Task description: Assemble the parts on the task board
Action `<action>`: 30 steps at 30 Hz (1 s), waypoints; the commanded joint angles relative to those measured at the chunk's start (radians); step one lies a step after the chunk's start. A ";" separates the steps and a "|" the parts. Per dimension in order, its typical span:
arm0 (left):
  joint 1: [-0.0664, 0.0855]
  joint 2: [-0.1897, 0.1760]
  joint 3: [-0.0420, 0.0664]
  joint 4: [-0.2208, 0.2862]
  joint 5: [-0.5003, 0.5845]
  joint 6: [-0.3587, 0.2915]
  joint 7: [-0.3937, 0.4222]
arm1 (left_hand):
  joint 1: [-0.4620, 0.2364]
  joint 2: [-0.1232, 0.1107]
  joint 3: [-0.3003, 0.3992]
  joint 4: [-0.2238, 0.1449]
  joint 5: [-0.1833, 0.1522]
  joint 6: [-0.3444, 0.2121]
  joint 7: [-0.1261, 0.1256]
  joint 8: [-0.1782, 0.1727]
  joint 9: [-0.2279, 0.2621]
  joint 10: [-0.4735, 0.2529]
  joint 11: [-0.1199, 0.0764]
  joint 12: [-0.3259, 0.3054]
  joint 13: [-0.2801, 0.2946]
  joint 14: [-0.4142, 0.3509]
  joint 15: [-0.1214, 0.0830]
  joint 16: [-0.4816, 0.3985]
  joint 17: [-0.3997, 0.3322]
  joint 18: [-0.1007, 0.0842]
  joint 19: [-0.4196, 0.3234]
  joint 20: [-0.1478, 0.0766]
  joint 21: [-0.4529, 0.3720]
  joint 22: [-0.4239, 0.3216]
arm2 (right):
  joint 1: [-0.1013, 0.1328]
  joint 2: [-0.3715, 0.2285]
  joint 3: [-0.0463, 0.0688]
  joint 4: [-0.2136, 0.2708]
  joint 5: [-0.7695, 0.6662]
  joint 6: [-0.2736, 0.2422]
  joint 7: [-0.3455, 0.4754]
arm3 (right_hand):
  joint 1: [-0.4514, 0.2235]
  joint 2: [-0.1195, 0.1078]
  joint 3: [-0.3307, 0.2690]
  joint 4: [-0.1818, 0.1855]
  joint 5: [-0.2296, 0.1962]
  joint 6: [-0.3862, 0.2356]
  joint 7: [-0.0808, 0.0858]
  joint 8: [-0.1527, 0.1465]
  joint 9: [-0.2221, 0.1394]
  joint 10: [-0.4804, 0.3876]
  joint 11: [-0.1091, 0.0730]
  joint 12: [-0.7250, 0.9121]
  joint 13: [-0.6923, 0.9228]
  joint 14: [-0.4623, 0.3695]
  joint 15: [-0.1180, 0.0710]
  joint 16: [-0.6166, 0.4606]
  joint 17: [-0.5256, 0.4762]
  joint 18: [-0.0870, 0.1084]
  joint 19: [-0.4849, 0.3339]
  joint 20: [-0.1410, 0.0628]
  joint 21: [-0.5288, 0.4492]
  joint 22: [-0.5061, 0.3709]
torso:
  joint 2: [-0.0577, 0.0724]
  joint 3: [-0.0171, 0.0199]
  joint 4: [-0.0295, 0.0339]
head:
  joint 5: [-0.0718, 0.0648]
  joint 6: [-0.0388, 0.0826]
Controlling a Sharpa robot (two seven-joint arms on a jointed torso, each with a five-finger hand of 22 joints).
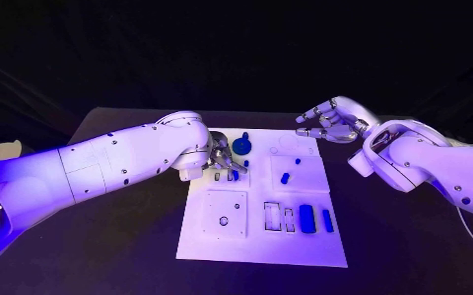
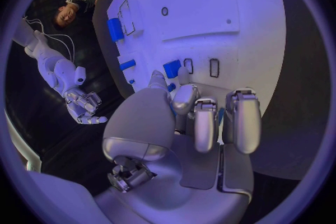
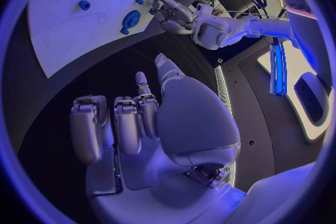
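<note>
On the black tabletop point(image 1: 118, 240) lies the white task board point(image 1: 258, 240), with small blue parts on it. The left hand point(image 1: 222, 157) reaches over the board's far left area, fingers curled down above a small blue part point(image 2: 171, 69) there; whether it actually grips the part cannot be told. A round blue knob point(image 1: 242, 146) stands just right of that hand. The right hand point(image 1: 333, 123) hovers beyond the board's far right corner, fingers apart and loosely curled, holding nothing. A blue cylinder point(image 1: 307, 218) lies near the board's near right side.
</note>
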 commanded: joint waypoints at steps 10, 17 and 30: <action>0.001 0.002 0.000 0.010 0.006 0.034 0.002 | 0.081 0.012 0.041 -0.025 0.009 -0.009 -0.005 0.013 0.024 0.005 -0.003 0.006 0.001 0.103 -0.009 0.003 0.263 -0.008 0.056 -0.008 0.002 0.110 | -0.001 0.007 -0.001 -0.009 -0.010 0.018 -0.003 | 0.005 0.007 -0.007 0.000 0.006 0.004 -0.001 0.002 0.001 0.049 0.004 -0.002 0.202 0.106 0.003 0.003 0.261 0.003 0.048 0.007 -0.005 0.160 | 0.001 -0.0004 0.0000 | -0.003 -0.007; 0.001 0.002 0.000 0.011 0.007 0.033 0.002 | 0.156 0.028 0.099 -0.057 0.015 -0.016 -0.012 0.009 0.032 0.005 -0.009 0.005 0.001 0.103 -0.015 0.003 0.263 -0.008 0.055 -0.012 0.001 0.109 | -0.002 0.008 -0.001 -0.011 -0.010 0.019 -0.003 | 0.005 0.007 -0.007 0.000 0.006 0.004 -0.001 0.002 0.001 0.049 0.004 -0.002 0.202 0.106 0.003 0.003 0.261 0.003 0.048 0.007 -0.005 0.160 | 0.000 0.0001 0.0001 | -0.002 -0.010; 0.000 -0.005 0.001 0.021 0.011 0.001 0.011 | 0.211 -0.134 0.643 -0.103 0.084 -0.038 0.006 -0.026 0.054 -0.001 -0.001 -0.023 -0.015 0.103 -0.008 0.003 0.263 -0.006 0.052 -0.014 -0.008 0.103 | -0.002 0.010 -0.001 -0.015 -0.010 0.020 -0.001 | 0.005 0.007 -0.007 0.000 0.006 0.004 -0.001 0.002 0.001 0.049 0.004 -0.002 0.202 0.106 0.003 0.003 0.261 0.003 0.048 0.007 -0.005 0.160 | 0.001 0.0003 0.0000 | -0.002 -0.011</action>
